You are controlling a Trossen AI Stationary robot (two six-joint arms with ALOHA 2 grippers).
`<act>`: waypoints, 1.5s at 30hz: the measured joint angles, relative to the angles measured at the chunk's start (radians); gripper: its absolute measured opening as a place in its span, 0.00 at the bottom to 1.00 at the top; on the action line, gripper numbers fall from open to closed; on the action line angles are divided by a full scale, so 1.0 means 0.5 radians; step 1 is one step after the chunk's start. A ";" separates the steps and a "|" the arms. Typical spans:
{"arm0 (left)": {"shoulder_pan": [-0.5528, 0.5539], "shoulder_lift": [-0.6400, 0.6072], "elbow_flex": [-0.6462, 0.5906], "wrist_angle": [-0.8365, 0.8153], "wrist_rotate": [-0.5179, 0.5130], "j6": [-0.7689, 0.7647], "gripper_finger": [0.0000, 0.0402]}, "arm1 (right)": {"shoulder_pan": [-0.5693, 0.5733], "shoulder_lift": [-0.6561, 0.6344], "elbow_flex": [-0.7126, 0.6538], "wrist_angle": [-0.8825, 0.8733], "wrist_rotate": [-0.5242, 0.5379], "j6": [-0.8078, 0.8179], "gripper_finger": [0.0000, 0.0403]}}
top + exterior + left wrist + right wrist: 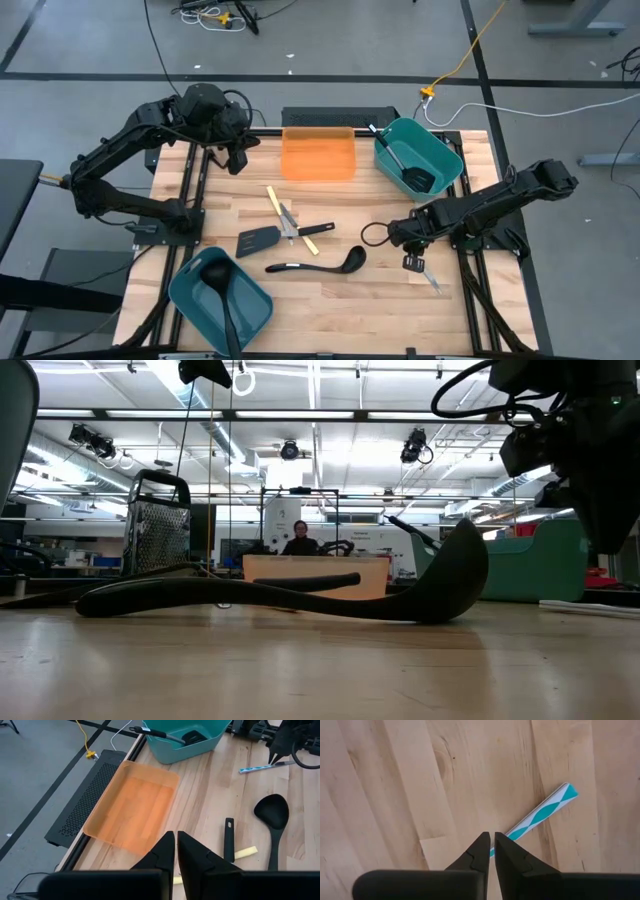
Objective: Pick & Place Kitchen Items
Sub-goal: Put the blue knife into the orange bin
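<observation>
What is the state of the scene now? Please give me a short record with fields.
left gripper: shut, empty, above the table edge near the orange tray
right gripper: shut, empty, above teal-patterned utensil, low at the table's right side
table middle: ladle, slotted spatula, yellow-handled pieces
far-right teal bin: holds a black utensil
near-left teal bin: holds a black ladle

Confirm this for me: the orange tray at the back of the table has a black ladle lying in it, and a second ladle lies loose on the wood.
Not quite. The orange tray is empty, as the high and left wrist views show. The ladle that is put away sits in the teal bin at the table's front left. The second ladle does lie loose on the wood.
</observation>
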 joint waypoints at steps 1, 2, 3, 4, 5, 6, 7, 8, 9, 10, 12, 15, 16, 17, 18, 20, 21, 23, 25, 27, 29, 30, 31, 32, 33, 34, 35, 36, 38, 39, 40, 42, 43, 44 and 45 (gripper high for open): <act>-0.001 0.000 0.000 0.000 0.000 -0.001 0.06 | 0.000 -0.001 0.000 0.001 0.000 0.000 0.08; 0.000 0.000 0.000 0.000 0.000 -0.001 0.06 | 0.000 -0.001 0.000 0.003 0.002 -0.002 0.08; -0.001 0.000 0.000 0.000 -0.001 -0.001 0.05 | 0.000 -0.001 0.000 0.011 0.003 -0.010 0.08; -0.001 0.000 0.000 0.000 -0.001 -0.002 0.05 | 0.000 -0.001 0.000 0.025 0.005 -0.026 0.08; 0.000 0.000 0.000 0.000 -0.001 -0.002 0.05 | 0.000 -0.001 0.000 0.042 0.011 -0.047 0.08; 0.000 0.000 0.000 0.000 -0.002 -0.002 0.05 | 0.000 -0.001 0.000 0.062 0.021 -0.067 0.08; 0.000 0.000 0.000 0.000 -0.002 -0.002 0.05 | 0.000 -0.001 0.000 0.078 0.030 -0.087 0.08; 0.000 0.000 0.000 0.000 -0.002 -0.002 0.05 | 0.000 -0.001 0.000 0.091 0.037 -0.102 0.08; 0.000 0.000 0.000 0.000 -0.002 -0.002 0.05 | 0.000 -0.001 0.000 0.106 0.042 -0.109 0.08; -0.001 0.000 0.000 0.000 -0.002 -0.002 0.05 | 0.000 -0.001 0.000 0.125 0.056 -0.121 0.08; 0.000 0.000 0.000 0.000 -0.002 -0.002 0.05 | 0.000 -0.002 0.000 0.152 0.084 -0.139 0.07; -0.001 0.000 0.000 0.000 -0.002 -0.002 0.05 | 0.000 -0.002 0.000 0.186 0.117 -0.168 0.05; -0.001 0.000 0.000 0.000 -0.002 -0.002 0.05 | 0.000 -0.002 0.000 0.192 0.127 -0.174 0.05; 0.000 0.000 0.000 0.000 -0.002 -0.002 0.05 | 0.000 -0.002 0.000 0.203 0.127 -0.180 0.04; 0.000 0.000 0.000 0.000 -0.002 -0.002 0.05 | 0.000 -0.002 0.000 0.215 0.127 -0.183 0.03; 0.000 0.000 0.000 0.000 -0.002 -0.002 0.05 | 0.000 -0.002 0.000 0.230 0.126 -0.196 0.02; -0.001 0.000 0.000 0.000 -0.002 -0.002 0.05 | 0.000 -0.002 0.000 0.243 0.125 -0.201 0.02; 0.000 0.000 0.000 0.000 -0.002 -0.002 0.05 | 0.000 -0.002 0.000 0.275 0.126 -0.216 0.01; -0.001 0.000 0.000 0.001 -0.002 -0.002 0.05 | 0.000 -0.002 -0.001 0.320 0.128 -0.228 0.02; 0.000 0.000 0.000 0.001 -0.002 -0.002 0.05 | 0.000 -0.002 -0.001 0.391 0.128 -0.234 0.02; -0.001 0.000 0.000 0.001 -0.002 -0.002 0.05 | 0.000 -0.002 -0.001 0.463 0.127 -0.234 0.03; 0.000 0.000 0.000 0.000 -0.002 -0.002 0.05 | 0.000 -0.002 -0.001 0.500 0.122 -0.241 0.03; 0.000 0.000 0.000 0.000 -0.002 -0.002 0.05 | 0.000 -0.002 -0.001 0.533 0.121 -0.257 0.04; -0.001 0.000 0.000 0.001 -0.002 -0.002 0.05 | 0.000 -0.002 -0.001 0.560 0.120 -0.272 0.03; -0.001 0.000 0.000 0.000 -0.002 -0.002 0.05 | 0.000 -0.002 -0.001 0.582 0.120 -0.294 0.03; 0.000 0.000 0.000 0.000 -0.002 -0.002 0.05 | 0.000 -0.002 -0.001 0.601 0.119 -0.315 0.03; -0.001 0.000 0.000 0.001 -0.002 -0.002 0.05 | 0.000 -0.002 -0.001 0.617 0.119 -0.327 0.02; -0.001 0.000 0.000 0.000 -0.002 -0.002 0.05 | 0.000 -0.002 -0.001 0.627 0.119 -0.340 0.02; -0.001 0.000 0.000 0.000 -0.002 -0.002 0.05 | 0.000 -0.002 -0.001 0.634 0.119 -0.380 0.02; 0.000 0.000 0.000 0.001 -0.002 -0.002 0.05 | 0.000 -0.002 -0.001 0.635 0.120 -0.416 0.02; 0.000 0.000 0.000 0.000 -0.002 -0.002 0.05 | 0.000 -0.002 -0.001 0.635 0.125 -0.454 0.02; -0.001 0.000 0.000 0.001 -0.002 -0.003 0.05 | 0.000 -0.002 -0.001 0.636 0.138 -0.518 0.03; -0.001 0.000 0.000 0.001 -0.002 -0.002 0.05 | 0.000 -0.002 -0.001 0.637 0.151 -0.534 0.03; 0.000 0.000 0.000 0.001 -0.002 -0.002 0.05 | 0.000 -0.002 -0.001 0.640 0.172 -0.545 0.04; 0.000 0.000 0.000 0.000 -0.002 -0.002 0.05 | 0.000 -0.002 -0.001 0.643 0.189 -0.560 0.04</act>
